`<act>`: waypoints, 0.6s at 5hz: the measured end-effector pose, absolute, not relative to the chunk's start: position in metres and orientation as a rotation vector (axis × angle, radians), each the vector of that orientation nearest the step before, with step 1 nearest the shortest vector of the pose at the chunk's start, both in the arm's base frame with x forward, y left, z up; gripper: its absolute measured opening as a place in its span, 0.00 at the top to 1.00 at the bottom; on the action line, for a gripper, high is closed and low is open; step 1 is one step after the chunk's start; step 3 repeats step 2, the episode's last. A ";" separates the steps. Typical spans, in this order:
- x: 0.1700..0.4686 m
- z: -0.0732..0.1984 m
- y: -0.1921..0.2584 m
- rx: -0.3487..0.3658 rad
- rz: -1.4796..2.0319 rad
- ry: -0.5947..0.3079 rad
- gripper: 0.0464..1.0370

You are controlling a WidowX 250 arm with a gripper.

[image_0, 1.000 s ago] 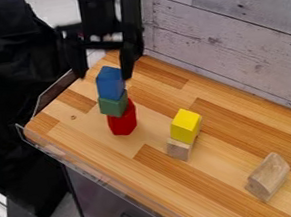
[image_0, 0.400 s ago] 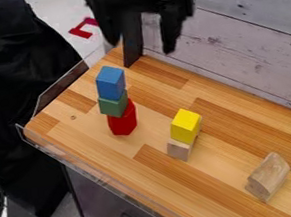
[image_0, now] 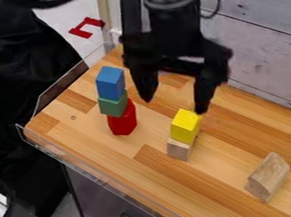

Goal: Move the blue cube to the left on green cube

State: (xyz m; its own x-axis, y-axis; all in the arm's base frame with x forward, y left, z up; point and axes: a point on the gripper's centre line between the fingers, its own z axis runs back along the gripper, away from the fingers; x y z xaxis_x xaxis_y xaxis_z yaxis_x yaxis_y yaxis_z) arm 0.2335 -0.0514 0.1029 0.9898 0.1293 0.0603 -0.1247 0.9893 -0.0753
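Your gripper (image_0: 175, 104), spread and empty, has swung towards the yellow cube (image_0: 185, 125); the blue cube (image_0: 110, 83) stays on the green cube (image_0: 113, 105), so your task looks done

The top edge cuts off the arm (image_0: 171, 19); the end effector (image_0: 175, 105) (slightly, at least) is blurred.
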 end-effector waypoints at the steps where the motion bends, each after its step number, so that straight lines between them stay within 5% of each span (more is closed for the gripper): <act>1: 0.242 0.085 -0.048 -0.035 0.139 -0.056 0.04; 3: 0.251 0.076 -0.048 -0.023 0.136 -0.054 0.04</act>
